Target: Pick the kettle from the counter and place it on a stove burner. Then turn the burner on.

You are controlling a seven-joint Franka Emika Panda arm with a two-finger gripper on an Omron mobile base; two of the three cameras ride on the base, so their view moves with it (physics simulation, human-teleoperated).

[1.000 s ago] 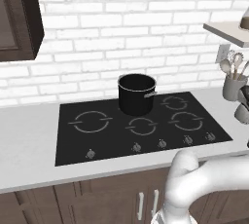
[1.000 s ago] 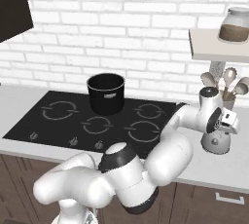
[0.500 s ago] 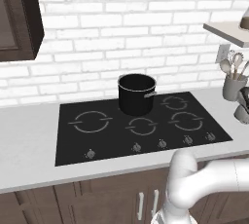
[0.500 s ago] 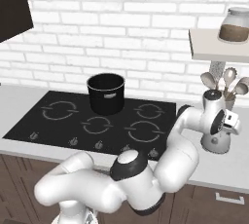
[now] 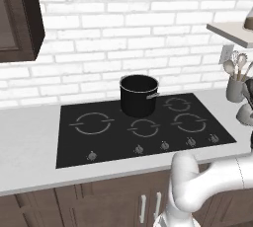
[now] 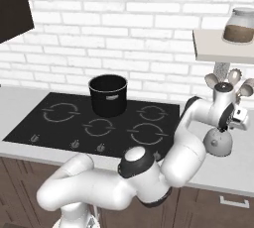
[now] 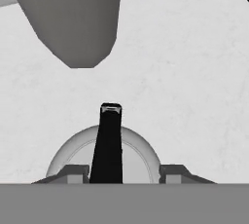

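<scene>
Silvery metal kettle (image 6: pixel 218 142) sits on the worktop (image 6: pixel 238 165) at 3 o'clock of the stove (image 6: pixel 59 128), just in front of the utensil cup (image 5: pixel 235 89). Gripper (image 7: pixel 124 172) hangs right over it, fingers (image 7: pixel 73 173) spread wide either side of the black top handle (image 7: pixel 108 145), not closed. Judging: rigid, probably light, dome smooth and slippery, so take the handle at mid-span. The cup close behind crowds the lift. Black pot (image 6: pixel 108 94) occupies the rear centre burner; front right ring (image 6: pixel 147 134) is free and nearest.
</scene>
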